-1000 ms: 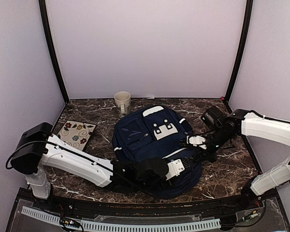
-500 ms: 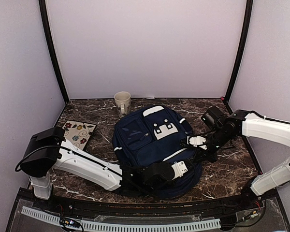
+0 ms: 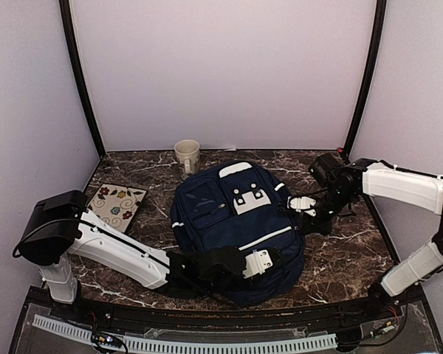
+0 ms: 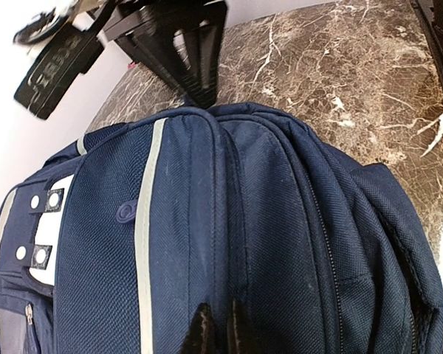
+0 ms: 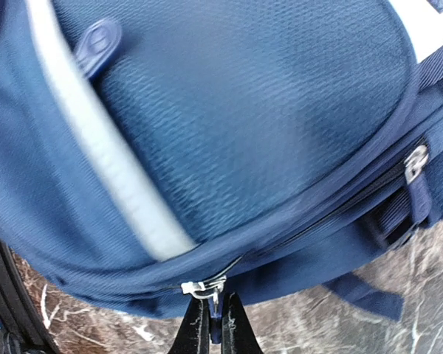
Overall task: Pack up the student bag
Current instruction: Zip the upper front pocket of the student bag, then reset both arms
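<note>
Top external view: the student bag (image 3: 229, 221) lies flat in the middle of the marble table (image 3: 347, 258), white patch up. There's a mug (image 3: 187, 155) just behind it and a flowered mat (image 3: 117, 204) off to its left. From up here the wrists cover both sets of tips.

On the left wrist cam, the left gripper (image 4: 218, 328) has its tips together against the bag by a seam. They're cut off at the frame bottom, so I can't tell if any fabric's caught.

The right wrist cam is blurry, but the right gripper (image 5: 214, 324) is clearly pinched on a metal zipper pull (image 5: 207, 289) on the bag's side.
</note>
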`<action>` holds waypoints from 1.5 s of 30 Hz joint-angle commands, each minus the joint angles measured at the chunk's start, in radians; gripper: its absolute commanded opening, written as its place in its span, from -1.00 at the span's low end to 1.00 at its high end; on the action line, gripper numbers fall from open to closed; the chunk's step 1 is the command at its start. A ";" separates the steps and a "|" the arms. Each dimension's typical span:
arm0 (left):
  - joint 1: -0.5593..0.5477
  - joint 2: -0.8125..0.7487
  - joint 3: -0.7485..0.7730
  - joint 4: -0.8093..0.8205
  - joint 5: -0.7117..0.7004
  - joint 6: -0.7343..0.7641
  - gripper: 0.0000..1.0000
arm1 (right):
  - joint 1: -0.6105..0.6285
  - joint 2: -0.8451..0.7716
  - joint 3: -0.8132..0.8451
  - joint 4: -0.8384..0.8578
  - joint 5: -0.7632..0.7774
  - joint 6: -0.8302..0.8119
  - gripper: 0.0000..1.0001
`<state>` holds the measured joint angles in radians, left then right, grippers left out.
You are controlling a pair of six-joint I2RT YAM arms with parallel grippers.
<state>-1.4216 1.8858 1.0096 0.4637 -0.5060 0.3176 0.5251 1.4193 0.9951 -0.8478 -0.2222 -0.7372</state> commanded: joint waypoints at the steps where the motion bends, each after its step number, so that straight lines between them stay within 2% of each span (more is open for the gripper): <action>1: -0.016 -0.060 -0.042 0.007 0.095 0.068 -1.00 | -0.040 0.072 0.099 0.087 0.101 0.000 -1.00; 6: -0.015 -0.058 -0.053 0.056 0.108 0.110 -1.00 | -0.039 0.196 0.225 0.133 0.092 0.072 -1.00; 12: -0.016 -0.060 -0.069 0.071 0.084 0.118 -1.00 | -0.040 0.210 0.204 0.193 0.138 0.099 -1.00; 13: -0.016 -0.060 -0.071 0.075 0.076 0.115 -1.00 | -0.040 0.198 0.197 0.195 0.133 0.102 -0.93; 15: -0.016 -0.060 -0.065 0.068 0.049 0.101 -0.99 | -0.041 0.183 0.177 0.184 0.106 0.098 -0.66; 18: -0.015 -0.074 -0.034 0.014 0.015 0.066 -0.66 | -0.042 0.083 0.165 0.160 0.086 0.092 -0.33; 21: -0.016 -0.119 -0.017 -0.043 -0.004 0.035 -0.39 | -0.050 -0.012 0.135 0.153 0.094 0.111 -0.11; 24: -0.016 -0.202 -0.031 -0.082 -0.027 0.015 -0.19 | -0.063 -0.101 0.114 0.208 0.109 0.156 0.13; 26: -0.015 -0.261 -0.050 -0.095 -0.060 0.011 0.02 | -0.075 -0.155 0.099 0.268 0.105 0.206 0.28; 29: -0.002 -0.333 -0.074 -0.115 -0.155 0.000 0.49 | -0.096 -0.209 0.064 0.387 0.083 0.292 0.56; 30: 0.008 -0.351 -0.076 -0.128 -0.211 -0.022 0.64 | -0.104 -0.218 0.061 0.421 0.081 0.324 0.91; 31: 0.022 -0.371 -0.075 -0.149 -0.264 -0.041 0.86 | -0.114 -0.219 0.066 0.443 0.082 0.357 0.98; 32: 0.040 -0.390 -0.075 -0.177 -0.318 -0.089 0.96 | -0.132 -0.217 0.075 0.462 0.085 0.392 0.99; 35: 0.127 -0.468 -0.091 -0.295 -0.466 -0.270 0.98 | -0.179 -0.217 0.103 0.506 0.088 0.505 0.99; 37: 0.199 -0.537 -0.096 -0.441 -0.485 -0.433 0.98 | -0.200 -0.233 0.089 0.547 0.059 0.534 1.00; 38: 0.228 -0.585 -0.122 -0.471 -0.484 -0.468 0.98 | -0.205 -0.244 0.072 0.593 0.075 0.571 1.00; 43: 0.305 -0.793 -0.341 -0.315 -0.578 -0.456 0.98 | -0.229 -0.283 -0.083 0.763 0.168 0.754 1.00; 45: 0.332 -0.864 -0.420 -0.252 -0.574 -0.440 0.98 | -0.253 -0.292 -0.152 0.805 0.153 0.741 1.00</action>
<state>-1.1198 1.1343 0.7097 0.1387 -1.0061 -0.0772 0.3069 1.1545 0.9596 -0.2005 -0.0925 -0.1104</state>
